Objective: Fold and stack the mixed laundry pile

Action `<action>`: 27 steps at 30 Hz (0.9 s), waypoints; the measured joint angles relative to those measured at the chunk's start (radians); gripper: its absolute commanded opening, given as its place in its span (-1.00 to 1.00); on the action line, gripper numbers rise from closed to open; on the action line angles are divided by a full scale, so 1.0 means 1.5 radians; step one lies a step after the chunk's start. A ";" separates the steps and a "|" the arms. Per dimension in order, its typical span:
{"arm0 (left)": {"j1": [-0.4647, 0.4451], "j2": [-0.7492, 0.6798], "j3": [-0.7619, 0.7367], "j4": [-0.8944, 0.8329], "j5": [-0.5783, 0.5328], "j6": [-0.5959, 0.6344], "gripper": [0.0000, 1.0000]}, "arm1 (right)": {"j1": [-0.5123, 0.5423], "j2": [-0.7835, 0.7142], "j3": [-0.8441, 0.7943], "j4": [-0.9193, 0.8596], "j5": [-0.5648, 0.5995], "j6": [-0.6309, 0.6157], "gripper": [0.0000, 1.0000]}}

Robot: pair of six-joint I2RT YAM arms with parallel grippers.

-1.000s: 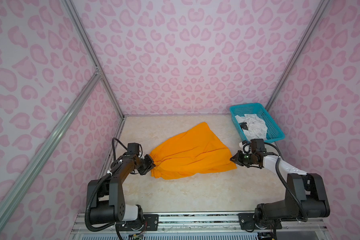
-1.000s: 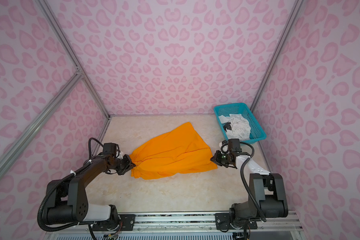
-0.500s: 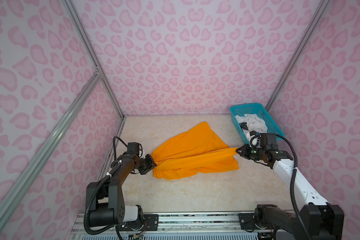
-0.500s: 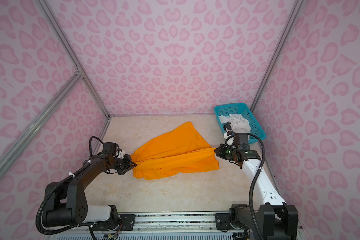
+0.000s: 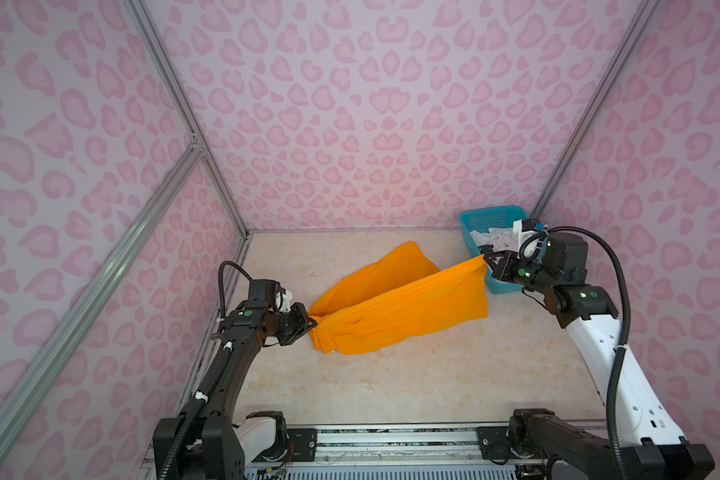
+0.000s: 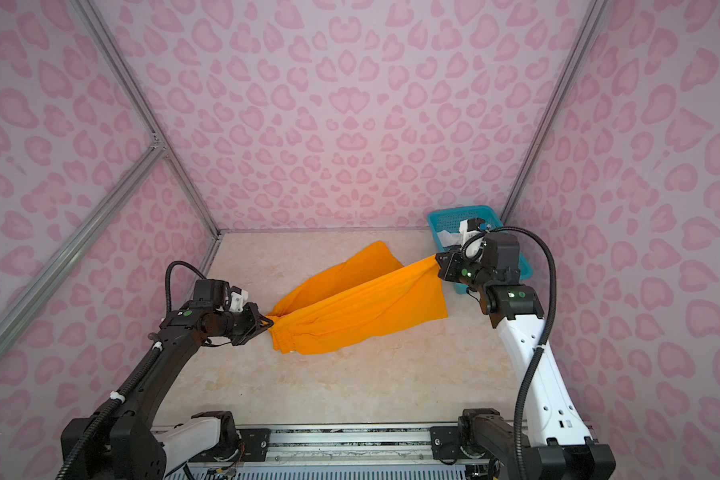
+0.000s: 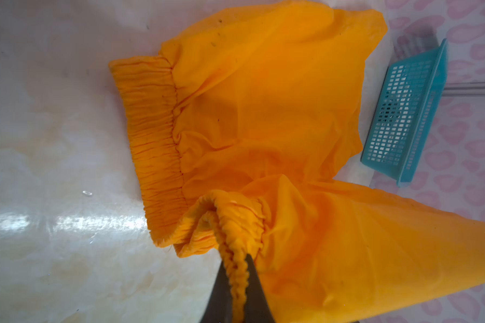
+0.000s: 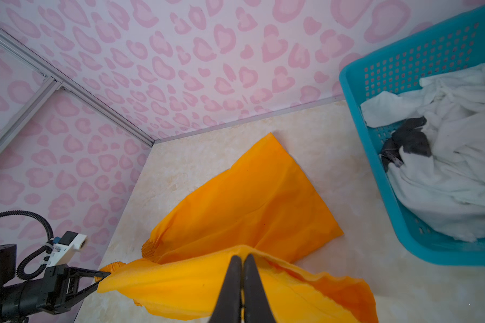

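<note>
Gripping one bright orange elastic-waist shorts (image 5: 395, 307): left pincer (image 5: 310, 323) clamps waistband (image 7: 151, 125), right pincer (image 5: 487, 261) clamps leg hem (image 8: 266, 258). One white T-shirt (image 5: 497, 241) in one teal perforated plastic basket (image 5: 481, 219).

The left gripper (image 5: 310, 323) is clamped tight on the gathered elastic waistband of the bright orange fabric shorts (image 5: 404, 307). Its black arm reaches forward and low, wrist tilted steeply down, fingers pointing across toward the right arm. The right gripper (image 5: 488, 261) is pinched closed on a leg-hem corner of the same shorts and held higher than the left one, with its white forearm slanting up and forward and its fingers pointing back toward the left gripper.
</note>
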 measured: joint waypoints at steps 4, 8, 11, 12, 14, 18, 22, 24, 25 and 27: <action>0.011 0.058 0.005 0.053 0.012 -0.027 -0.94 | 0.044 0.113 0.086 0.053 0.003 0.001 -1.00; 0.020 0.108 -0.013 0.111 0.020 -0.046 -0.94 | 0.089 0.259 0.202 0.082 0.012 -0.004 -1.00; 0.041 0.130 -0.044 0.153 0.021 -0.064 -0.94 | 0.109 0.366 0.282 0.109 0.010 -0.004 -1.00; 0.051 0.140 -0.053 0.169 0.023 -0.071 -0.94 | 0.110 0.400 0.303 0.115 0.007 -0.003 -1.00; 0.064 0.161 -0.057 0.194 0.029 -0.085 -0.94 | 0.111 0.476 0.354 0.127 0.003 0.000 -1.00; 0.072 0.222 -0.027 0.227 0.044 -0.088 -0.94 | 0.111 0.630 0.460 0.110 0.020 0.014 -1.00; 0.074 0.285 0.038 0.246 0.068 -0.085 -0.94 | 0.109 0.707 0.481 0.090 0.041 0.027 -0.87; 0.079 0.318 0.071 0.256 0.077 -0.083 -0.93 | 0.106 0.723 0.474 0.090 0.047 0.036 -0.52; 0.081 0.330 0.080 0.261 0.081 -0.083 -0.91 | 0.104 0.729 0.472 0.090 0.047 0.043 -0.42; 0.088 0.359 0.098 0.276 0.092 -0.086 -0.86 | 0.097 0.735 0.468 0.096 0.046 0.046 -0.23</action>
